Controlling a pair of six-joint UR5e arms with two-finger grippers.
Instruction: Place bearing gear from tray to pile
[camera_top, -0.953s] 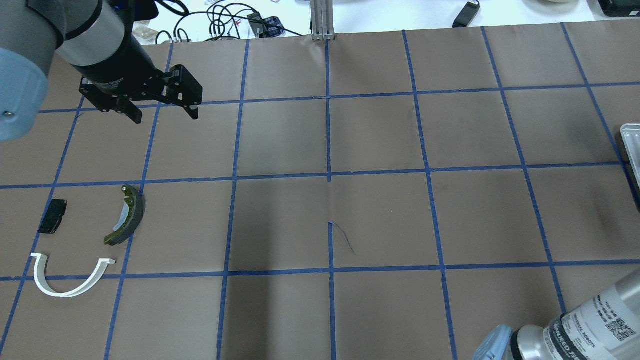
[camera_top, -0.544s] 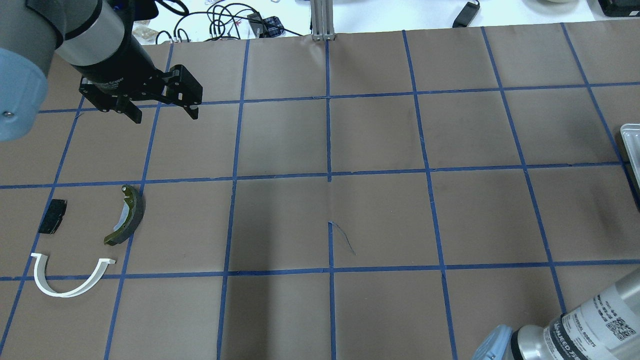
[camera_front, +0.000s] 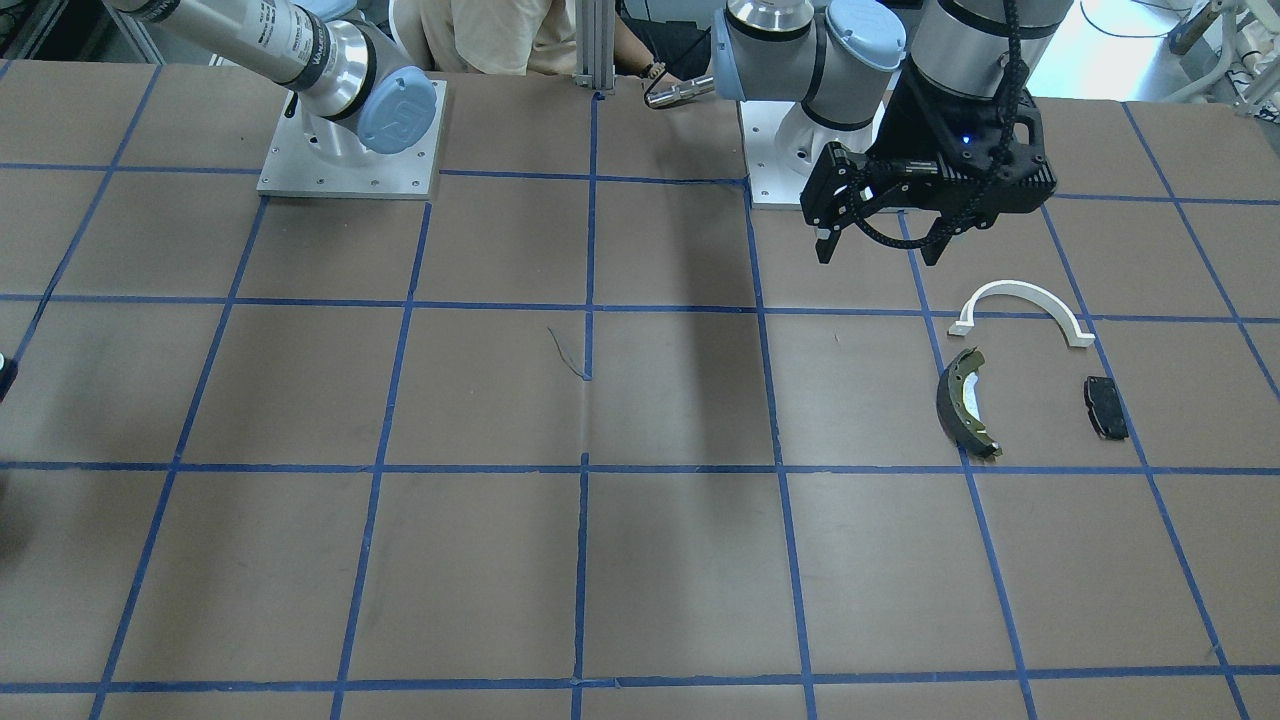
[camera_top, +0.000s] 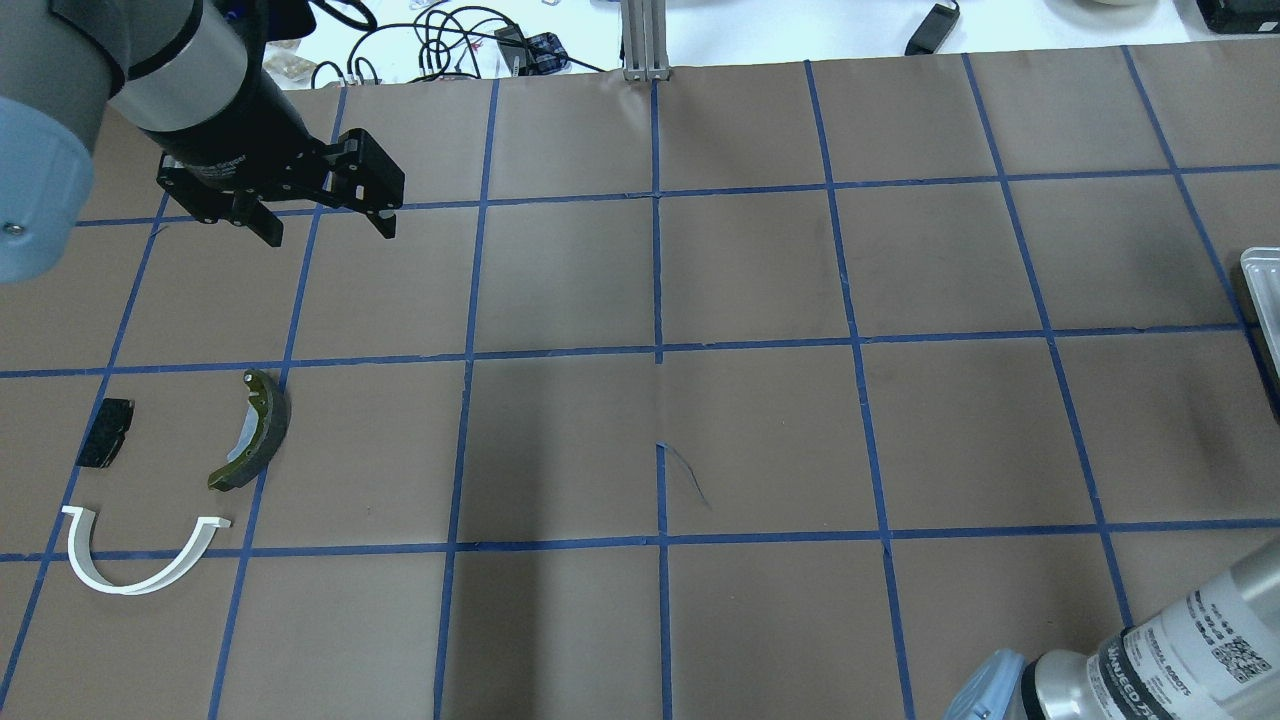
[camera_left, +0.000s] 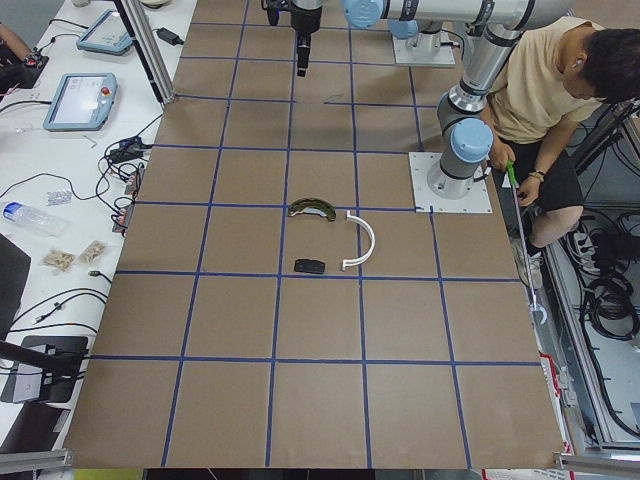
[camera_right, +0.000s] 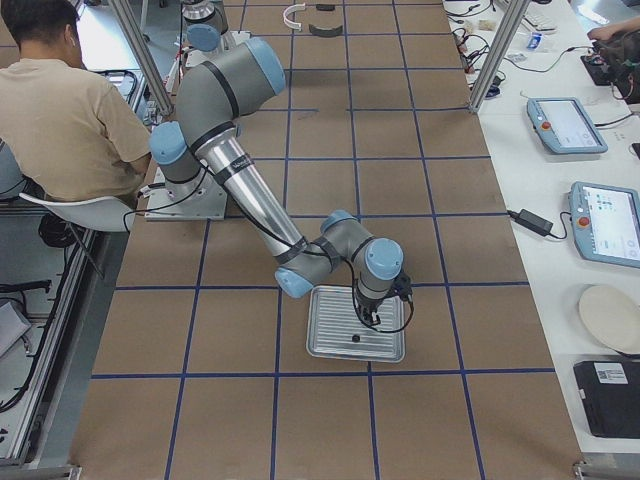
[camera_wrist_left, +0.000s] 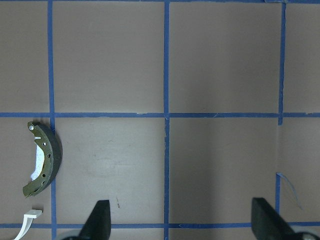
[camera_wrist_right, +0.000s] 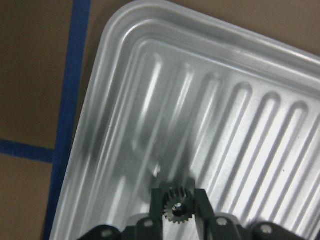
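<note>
In the right wrist view my right gripper (camera_wrist_right: 177, 199) is shut on the small dark toothed bearing gear (camera_wrist_right: 175, 211), held over the ribbed silver tray (camera_wrist_right: 250, 110). The exterior right view shows that gripper (camera_right: 362, 322) above the tray (camera_right: 335, 340). The pile lies far off on my left: a white arch bracket (camera_top: 130, 589), a dark brake shoe with olive rim (camera_top: 262, 430) and a small black pad (camera_top: 105, 432). My left gripper (camera_top: 325, 225) is open and empty, hovering beyond the pile.
Brown paper with a blue tape grid covers the table. Only the tray's edge (camera_top: 1262, 290) shows at the overhead view's right. A person (camera_right: 70, 120) sits behind the robot bases. Cables and tablets lie past the table's far edge.
</note>
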